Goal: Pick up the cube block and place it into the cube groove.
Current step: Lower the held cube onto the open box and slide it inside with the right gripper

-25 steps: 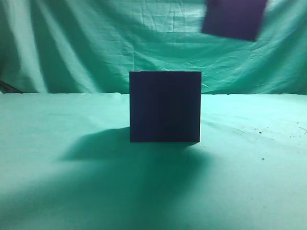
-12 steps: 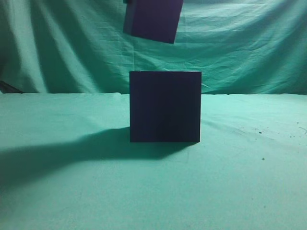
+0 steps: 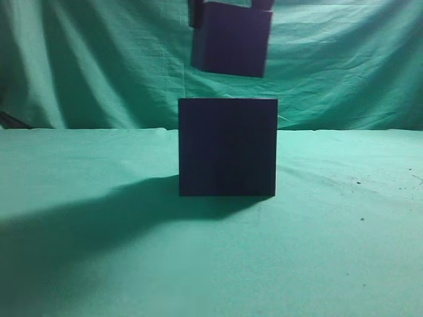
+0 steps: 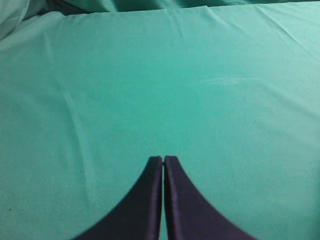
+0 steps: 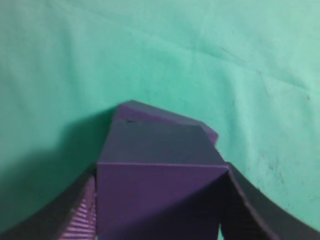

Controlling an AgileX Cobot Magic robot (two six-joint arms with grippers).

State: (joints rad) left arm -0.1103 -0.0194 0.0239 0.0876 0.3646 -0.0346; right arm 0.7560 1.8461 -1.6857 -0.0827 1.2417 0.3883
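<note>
Up in the air hangs the purple cube (image 3: 231, 41), matte-faced and sharp-edged, tilted a touch and clear of everything beneath it. Directly below, with a gap between them, stands the big dark box (image 3: 228, 146) on the table (image 3: 344, 251), showing only one flat, near-black square front; its recess on top is hidden from this low angle. Green cloth covers the table, smooth in front and creased and draped behind as a backdrop. The box throws a broad soft shadow leftward across the fabric.

From the right wrist, the right pincer (image 5: 160, 200) clamps the cube on both sides, a ribbed pad (image 5: 82, 217) pressed against its left face and a dark curved finger against its right. Beyond the cube's top edge, part of the box peeks out below.

Over on the left wrist, the left pincer (image 4: 163, 159) sits closed on nothing, its two dark tapering tips meeting above bare wrinkled cloth.
</note>
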